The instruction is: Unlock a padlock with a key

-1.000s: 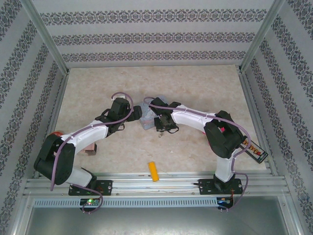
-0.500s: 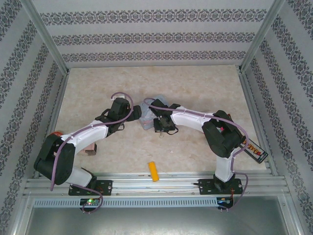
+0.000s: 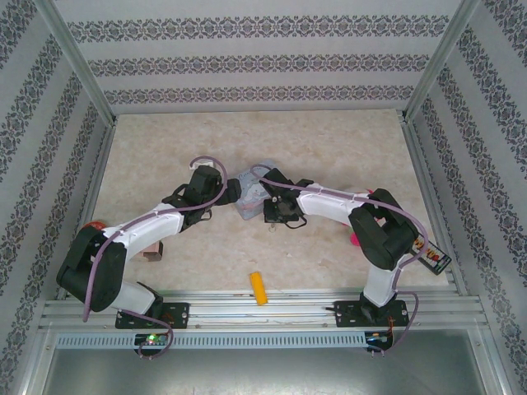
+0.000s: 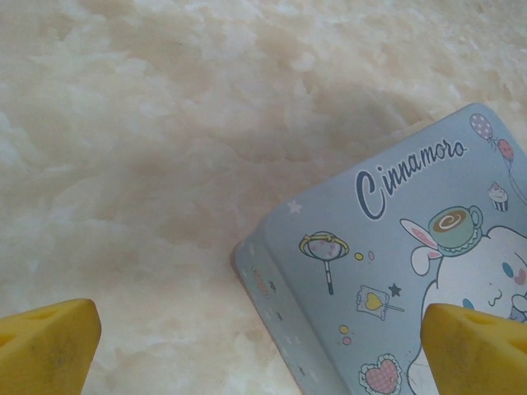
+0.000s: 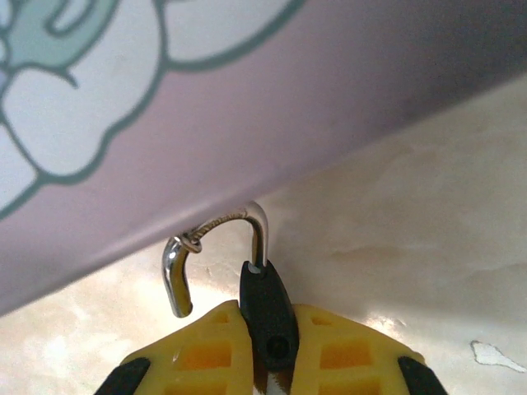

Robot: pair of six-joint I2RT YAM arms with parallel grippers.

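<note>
My right gripper (image 5: 268, 329) is shut on the padlock (image 5: 265, 317), a small black body pinched between the yellow fingers. Its silvery shackle (image 5: 216, 224) stands swung open, one end free, and points toward the side of the pale blue cartoon tin (image 5: 247, 99). A thin wire ring sits on the shackle. The key is hidden. In the top view the right gripper (image 3: 277, 211) is at the tin's (image 3: 249, 196) near right side. My left gripper (image 4: 262, 354) is open, with the tin's corner (image 4: 362, 271) between its fingers, which stand well apart from it.
An orange-yellow cylinder (image 3: 259, 288) lies near the front rail. A small wooden block (image 3: 151, 253) sits by the left arm and a red thing (image 3: 94, 224) at the left wall. A dark printed packet (image 3: 433, 256) lies at the right edge.
The right jaws have closed tighter on the padlock. The right arm has swung a little to the right, and the tin has shifted slightly between the two grippers.
</note>
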